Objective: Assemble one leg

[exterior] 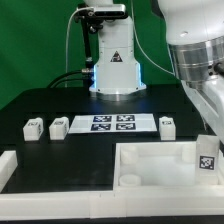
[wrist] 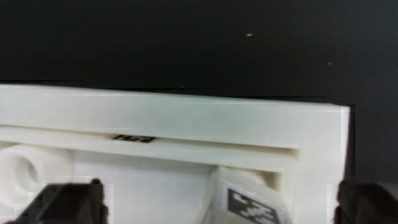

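Note:
A white leg (exterior: 207, 158) with a black-and-white tag stands tilted at the right corner of the large white tabletop (exterior: 150, 160). My gripper (exterior: 208, 138) hangs right above it. In the wrist view the leg (wrist: 251, 200) sits between my two dark fingertips (wrist: 71, 205), with a clear gap on each side. The gripper (wrist: 221, 207) is open and does not touch the leg. The tabletop's rim (wrist: 178, 112) crosses the wrist view. Three more legs lie on the black table: two at the exterior view's left (exterior: 31, 127) (exterior: 58, 127) and one right of the middle (exterior: 167, 125).
The marker board (exterior: 105, 123) lies flat behind the tabletop, in front of the robot's base (exterior: 115, 70). A white block (exterior: 8, 165) sits at the exterior view's front left. A round corner hole (wrist: 18, 172) shows in the tabletop.

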You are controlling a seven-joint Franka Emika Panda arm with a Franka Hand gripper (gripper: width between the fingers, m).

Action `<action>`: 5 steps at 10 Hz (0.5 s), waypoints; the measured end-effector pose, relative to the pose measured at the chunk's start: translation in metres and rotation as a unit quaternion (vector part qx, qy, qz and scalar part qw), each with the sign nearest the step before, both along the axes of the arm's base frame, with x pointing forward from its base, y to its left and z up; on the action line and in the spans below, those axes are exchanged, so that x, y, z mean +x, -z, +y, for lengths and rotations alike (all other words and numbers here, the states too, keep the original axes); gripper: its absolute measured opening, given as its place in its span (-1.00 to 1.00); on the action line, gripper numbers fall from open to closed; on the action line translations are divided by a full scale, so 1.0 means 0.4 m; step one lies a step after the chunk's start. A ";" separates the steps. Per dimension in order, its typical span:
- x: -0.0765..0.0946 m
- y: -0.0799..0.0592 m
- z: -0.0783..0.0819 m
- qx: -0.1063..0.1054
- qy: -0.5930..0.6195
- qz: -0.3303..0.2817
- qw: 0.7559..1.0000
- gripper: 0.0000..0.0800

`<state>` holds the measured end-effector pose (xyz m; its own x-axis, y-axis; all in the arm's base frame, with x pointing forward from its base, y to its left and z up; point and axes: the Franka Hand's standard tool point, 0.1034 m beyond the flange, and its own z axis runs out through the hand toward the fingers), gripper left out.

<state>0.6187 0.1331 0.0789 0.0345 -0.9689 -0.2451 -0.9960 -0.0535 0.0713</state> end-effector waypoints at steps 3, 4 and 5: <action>-0.002 0.003 -0.002 0.000 -0.011 0.000 1.000 0.62; -0.011 0.011 -0.034 0.006 -0.124 0.005 0.992 0.62; 0.001 0.013 -0.046 0.004 -0.146 0.015 0.989 0.62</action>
<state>0.6193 0.1146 0.0738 0.3050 -0.9170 -0.2570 -0.9356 -0.3390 0.0990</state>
